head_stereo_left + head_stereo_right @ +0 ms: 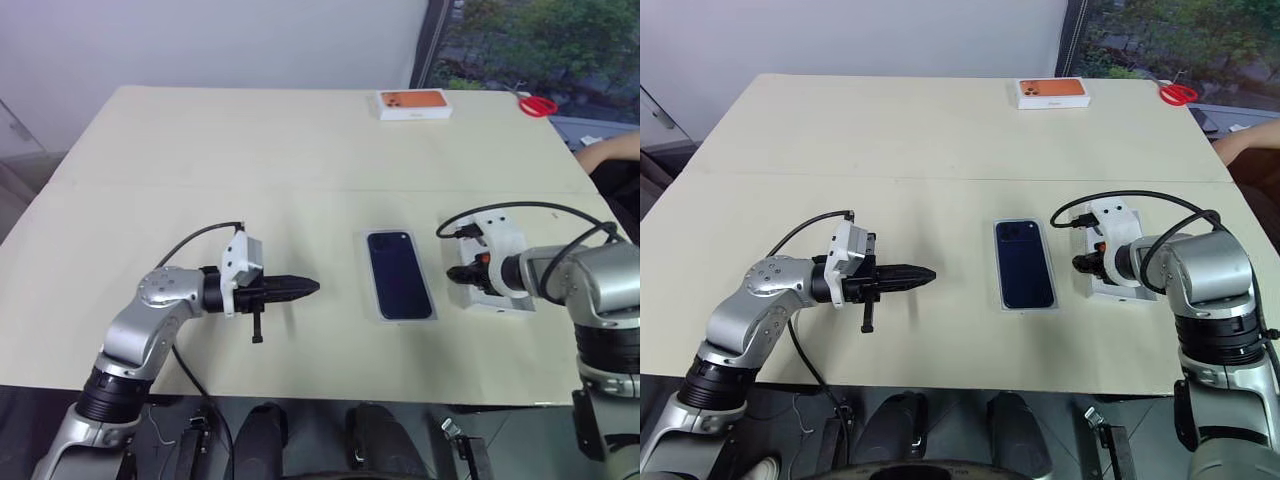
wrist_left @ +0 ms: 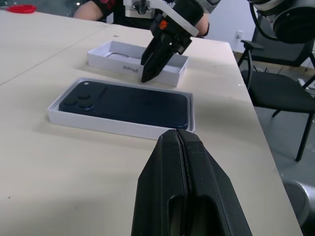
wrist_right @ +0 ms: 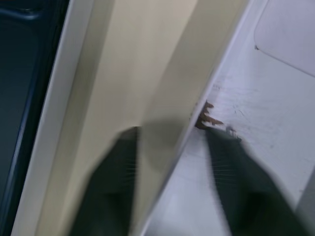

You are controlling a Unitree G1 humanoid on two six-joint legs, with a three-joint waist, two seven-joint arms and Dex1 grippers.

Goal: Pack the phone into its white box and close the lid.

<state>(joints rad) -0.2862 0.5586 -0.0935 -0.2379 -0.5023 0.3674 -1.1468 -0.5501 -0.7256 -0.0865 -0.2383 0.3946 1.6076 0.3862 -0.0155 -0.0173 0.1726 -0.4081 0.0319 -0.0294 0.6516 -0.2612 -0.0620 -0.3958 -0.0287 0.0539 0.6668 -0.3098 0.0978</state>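
Beige table [image 1: 250, 160] carries the phone [image 1: 398, 274] lying face-down inside the white box [image 2: 118, 126]. Just beside it, the right gripper [image 2: 150, 66] straddles the upturned lid's [image 2: 172, 76] wall, fingers parted; the left gripper [image 1: 310, 286] is closed and empty.

Lid [image 2: 140, 66] mostly hidden under the right gripper [image 1: 462, 274] from above, its fingers [image 3: 115, 187] blurred at the lid's wall, grip unclear, scissors [image 1: 537, 104] wholly in view, a person's arm [image 1: 610, 152] cut off at right.
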